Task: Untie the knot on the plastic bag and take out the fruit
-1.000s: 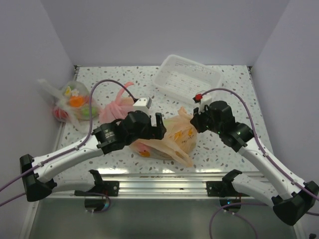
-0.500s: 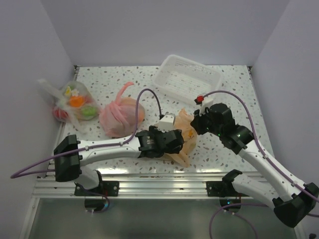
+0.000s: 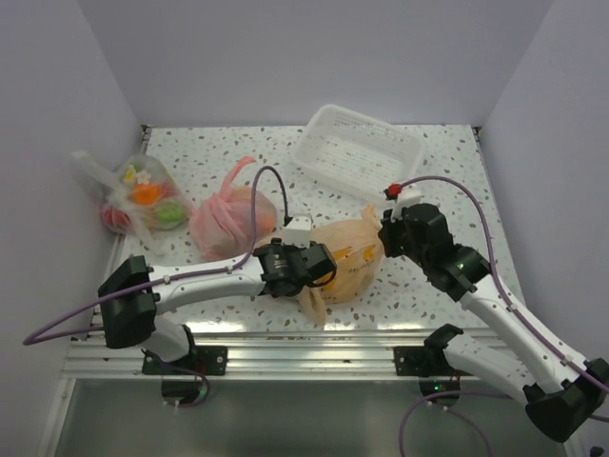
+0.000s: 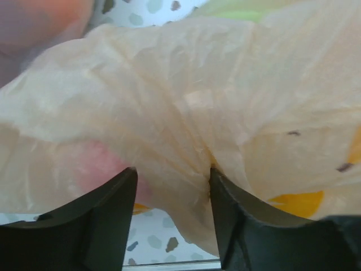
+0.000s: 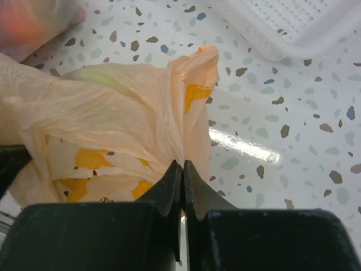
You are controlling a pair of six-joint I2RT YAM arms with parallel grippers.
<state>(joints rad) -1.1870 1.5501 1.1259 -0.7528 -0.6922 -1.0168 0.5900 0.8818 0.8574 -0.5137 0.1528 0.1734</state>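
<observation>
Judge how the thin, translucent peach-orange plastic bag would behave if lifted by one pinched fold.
Probably floppy: the thin peach-orange plastic bag crumples into soft folds where the right gripper pinches it. It bulges round, so its contents would likely make it sag below a grip. The film looks smooth; a fold might slip out.

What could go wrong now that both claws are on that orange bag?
1. The right gripper pinches only a thin fold of the plastic bag. A pull could tear the film or let it slip free.
2. The left gripper straddles bunched film just beside a pink fruit showing through, so closing might squeeze the fruit too.
</observation>
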